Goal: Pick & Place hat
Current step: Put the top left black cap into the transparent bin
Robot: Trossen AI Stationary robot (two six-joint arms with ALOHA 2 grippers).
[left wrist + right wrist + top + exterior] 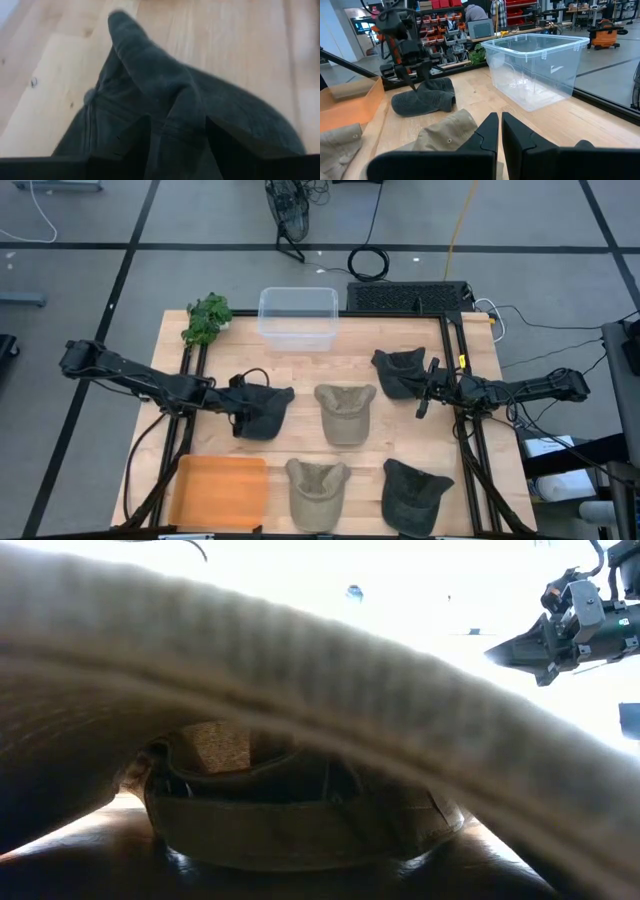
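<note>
We see the left gripper (243, 402) part open over the dark cap (265, 411) on the tabletop (330, 370). The right gripper (424, 398) hovers clenched, empty, beside another dark cap (398, 370).

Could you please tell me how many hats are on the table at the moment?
5: a dark hat under the left gripper, a dark one by the right gripper, a tan one mid-table, and tan and dark ones at the front edge.
</note>
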